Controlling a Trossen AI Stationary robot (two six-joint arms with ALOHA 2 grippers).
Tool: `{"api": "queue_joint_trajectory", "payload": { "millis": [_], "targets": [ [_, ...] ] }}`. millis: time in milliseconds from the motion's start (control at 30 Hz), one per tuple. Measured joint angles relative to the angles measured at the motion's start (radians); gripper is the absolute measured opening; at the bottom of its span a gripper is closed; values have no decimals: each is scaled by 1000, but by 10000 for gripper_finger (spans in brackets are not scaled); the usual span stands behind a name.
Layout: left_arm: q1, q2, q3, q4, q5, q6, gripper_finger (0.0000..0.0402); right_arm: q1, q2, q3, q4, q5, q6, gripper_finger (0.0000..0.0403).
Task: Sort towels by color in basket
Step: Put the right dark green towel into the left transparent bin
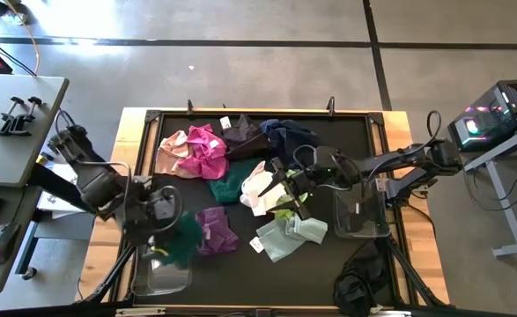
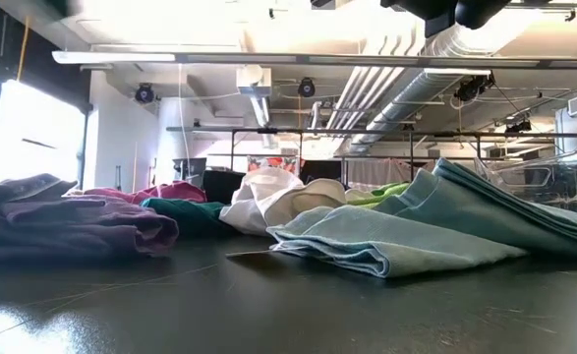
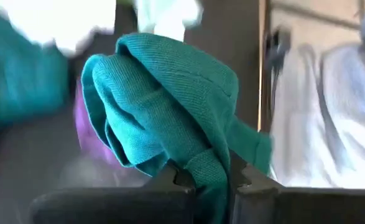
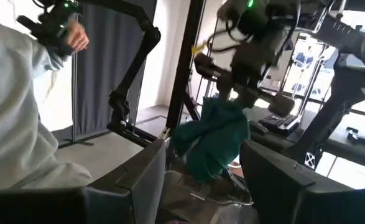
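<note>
The left gripper [image 3: 210,180] is pinched tight on a soft teal knit towel [image 3: 170,106], which hangs bunched from its fingers over the clear plastic basket [image 1: 157,277] at the near left corner of the black table mat [image 1: 328,264]. The right gripper [image 1: 286,189] stands with its fingers wide apart and holds nothing, hovering over the white towel [image 1: 256,185] and the lime towel [image 1: 284,211] at mid-table. Just beside them lie the pale mint towel [image 1: 289,236], the purple towel [image 1: 214,229] and the pink towel [image 1: 192,150]. A second clear plastic basket [image 1: 361,216] sits on the right
</note>
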Motion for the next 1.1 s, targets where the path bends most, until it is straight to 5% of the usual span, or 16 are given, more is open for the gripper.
{"api": "queue_joint_trajectory", "payload": {
  "millis": [167, 500, 733, 933, 1100],
  "targets": [
    [-103, 28, -66, -134, 19, -292, 7, -1, 0, 0, -22, 1, 0, 203],
    [-160, 96, -403, 266, 118, -476, 18, 18, 0, 0, -79, 2, 11, 203],
    [-121, 97, -461, 168, 224, -526, 107, 33, 0, 0, -79, 2, 36, 203],
    [-58, 24, -462, 127, 307, -423, 205, 33, 0, 0, -80, 2, 63, 203],
    [-19, -54, -461, 94, 397, -392, 237, 33, 0, 0, -79, 18, 94, 203]
  ]
}}
